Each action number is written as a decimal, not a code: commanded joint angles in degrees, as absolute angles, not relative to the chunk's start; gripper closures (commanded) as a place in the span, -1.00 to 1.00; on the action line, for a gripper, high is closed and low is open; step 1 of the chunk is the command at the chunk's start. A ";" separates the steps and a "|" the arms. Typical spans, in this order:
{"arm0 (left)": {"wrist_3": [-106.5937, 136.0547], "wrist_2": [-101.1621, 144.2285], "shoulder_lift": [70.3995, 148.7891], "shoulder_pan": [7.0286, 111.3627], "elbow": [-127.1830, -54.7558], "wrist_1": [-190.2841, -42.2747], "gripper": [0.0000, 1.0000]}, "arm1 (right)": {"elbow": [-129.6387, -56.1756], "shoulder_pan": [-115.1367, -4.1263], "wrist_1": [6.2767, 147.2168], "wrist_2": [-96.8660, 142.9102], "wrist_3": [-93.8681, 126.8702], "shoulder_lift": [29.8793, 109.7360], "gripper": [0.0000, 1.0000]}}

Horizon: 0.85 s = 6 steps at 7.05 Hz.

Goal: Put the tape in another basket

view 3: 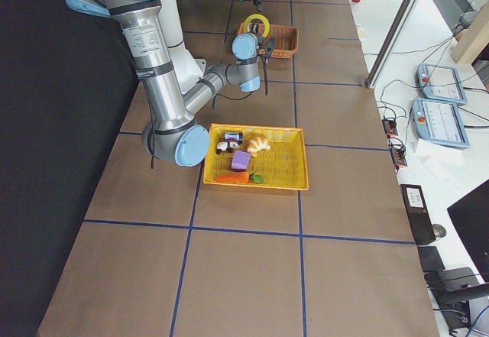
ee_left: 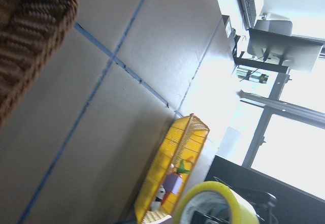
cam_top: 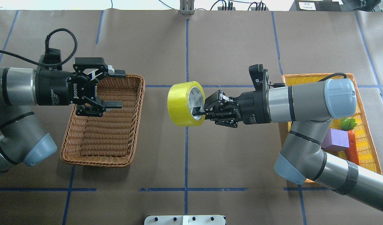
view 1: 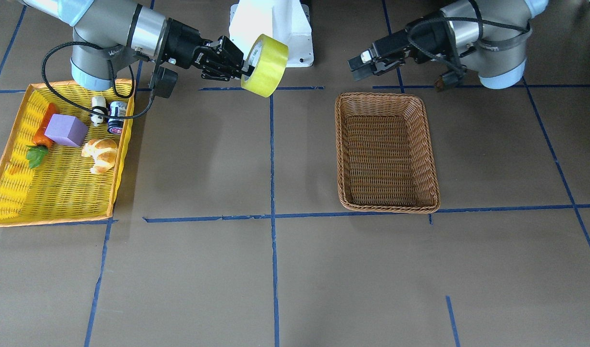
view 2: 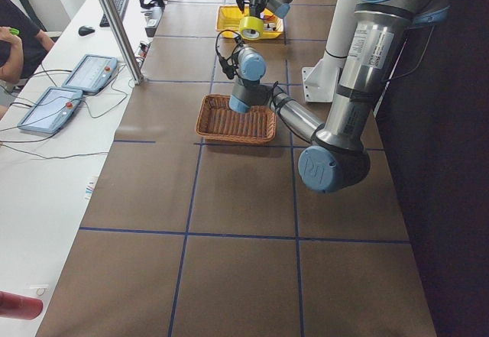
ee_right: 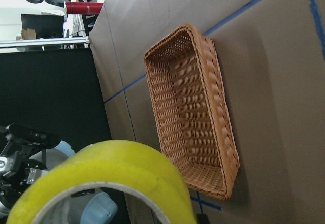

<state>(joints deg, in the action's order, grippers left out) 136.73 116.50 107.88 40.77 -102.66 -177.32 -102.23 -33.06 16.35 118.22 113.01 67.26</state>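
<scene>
The yellow tape roll [cam_top: 182, 104] hangs in the air over the table's middle line, between the two baskets. My right gripper [cam_top: 200, 110] is shut on the roll's rim at its white core. The tape also shows in the front view [view 1: 268, 67] and in the right wrist view [ee_right: 117, 168]. The brown wicker basket [cam_top: 96, 162] lies empty to the left of the tape; it also shows in the front view [view 1: 388, 208]. My left gripper [cam_top: 121, 89] is open and empty, and hovers over the basket's far half.
The yellow tray [view 1: 49, 219] with an orange rim holds a purple block [view 1: 66, 130], a croissant [view 1: 100, 153], a carrot [view 1: 43, 130], a small can [view 1: 116, 117] and a black-and-white toy [view 1: 98, 110]. Blue tape lines cross the brown table. The robot's white base [view 1: 270, 29] stands behind.
</scene>
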 commanded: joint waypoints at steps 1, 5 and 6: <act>139.75 111.80 109.95 35.96 -103.53 -178.59 -1.00 | -104.84 -30.77 16.35 120.41 113.90 67.15 0.95; 139.83 111.71 112.76 32.70 -103.53 -178.51 -1.00 | -105.38 -29.09 16.26 120.32 113.82 67.15 0.95; 141.40 111.71 112.94 32.70 -103.88 -178.51 -1.00 | -105.29 -29.09 16.35 120.32 113.82 67.15 0.95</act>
<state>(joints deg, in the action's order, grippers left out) 140.21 111.72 112.49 32.93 -103.55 -178.51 -105.34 -29.15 16.31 120.33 113.85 67.15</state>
